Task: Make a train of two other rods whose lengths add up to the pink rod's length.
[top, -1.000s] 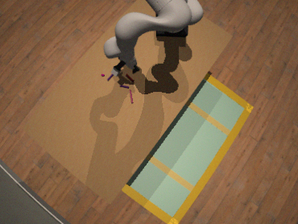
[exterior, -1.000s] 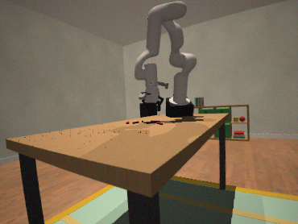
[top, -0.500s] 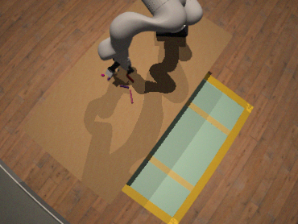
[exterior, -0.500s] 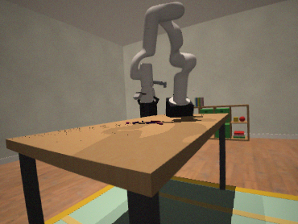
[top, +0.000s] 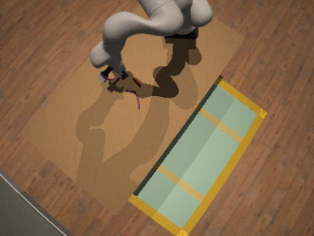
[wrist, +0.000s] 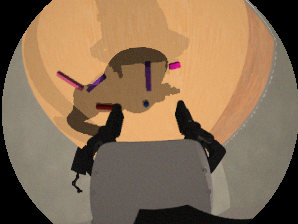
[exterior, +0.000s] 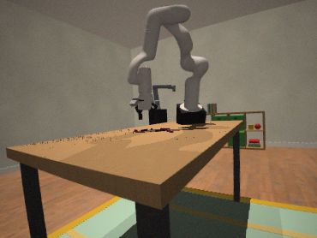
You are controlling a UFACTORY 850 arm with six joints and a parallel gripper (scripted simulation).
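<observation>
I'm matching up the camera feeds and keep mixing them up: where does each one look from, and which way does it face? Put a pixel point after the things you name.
Top: high above, looking down on the wooden table (top: 64,123) and the green mat (top: 182,146); the arm shows from its base to the gripper (top: 114,76) (exterior: 146,112) (wrist: 149,107).
Exterior: low beyond a table corner, looking across the tabletop toward the arm's base and a bookshelf (exterior: 264,130); the whole arm shows.
Wrist: on the arm near the gripper, looking past its two open fingers at the rods; only the gripper shows.
Top and exterior share table, mat and arm.

My light-brown wooden table (top: 64,123) (exterior: 107,154) (wrist: 210,30) carries scattered rods: pink (top: 138,102) (wrist: 70,80), dark red (top: 137,81) (wrist: 105,106), two purple, short magenta (wrist: 174,65), tiny blue (wrist: 146,104).
</observation>
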